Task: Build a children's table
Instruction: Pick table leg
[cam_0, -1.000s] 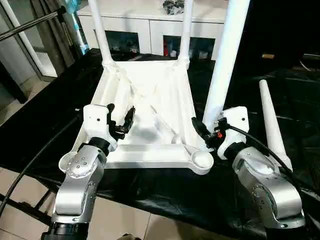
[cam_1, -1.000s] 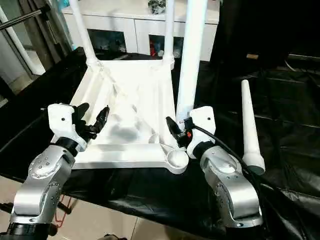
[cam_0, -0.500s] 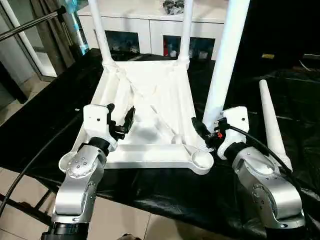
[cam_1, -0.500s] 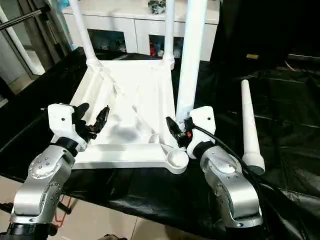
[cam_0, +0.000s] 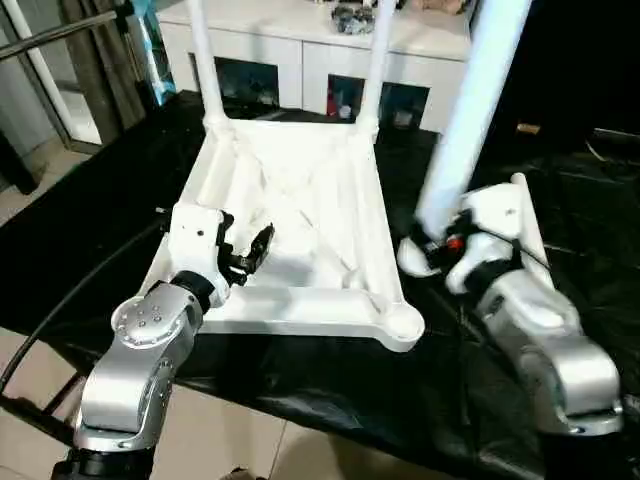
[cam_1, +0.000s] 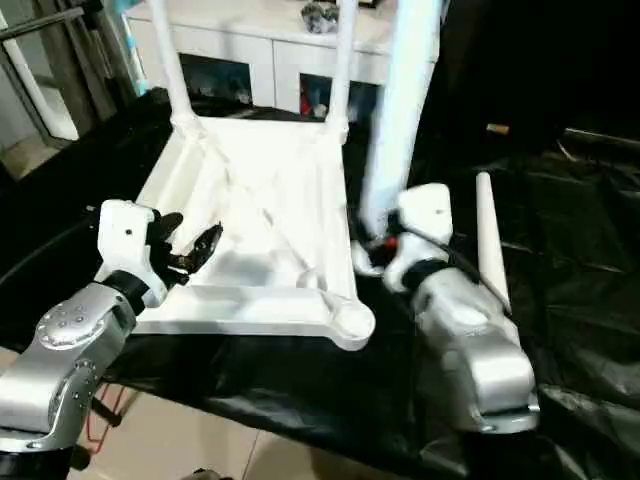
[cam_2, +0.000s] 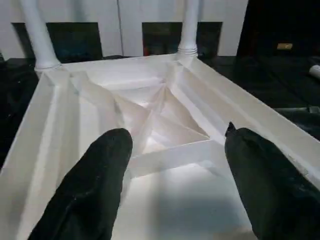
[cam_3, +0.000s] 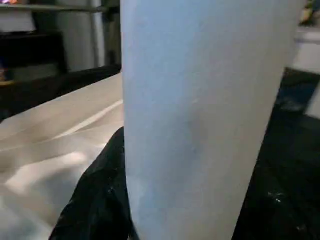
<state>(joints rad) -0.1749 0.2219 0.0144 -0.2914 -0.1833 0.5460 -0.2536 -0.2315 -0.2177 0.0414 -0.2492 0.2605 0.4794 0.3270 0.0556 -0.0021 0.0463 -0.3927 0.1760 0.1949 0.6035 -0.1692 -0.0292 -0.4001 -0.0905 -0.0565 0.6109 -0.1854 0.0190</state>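
My right gripper (cam_0: 425, 252) clamps the upright leg (cam_0: 468, 110), beside the tabletop's (cam_0: 300, 190) empty near-right socket (cam_0: 402, 322); left gripper (cam_0: 245, 250) open.

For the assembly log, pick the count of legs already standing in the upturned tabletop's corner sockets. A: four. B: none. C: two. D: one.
C: two legs, and, stand upright in the far corner sockets of the tabletop, while the near corner socket sits empty, a third leg is in the right end effector, and a fourth leg lies on the black cloth.
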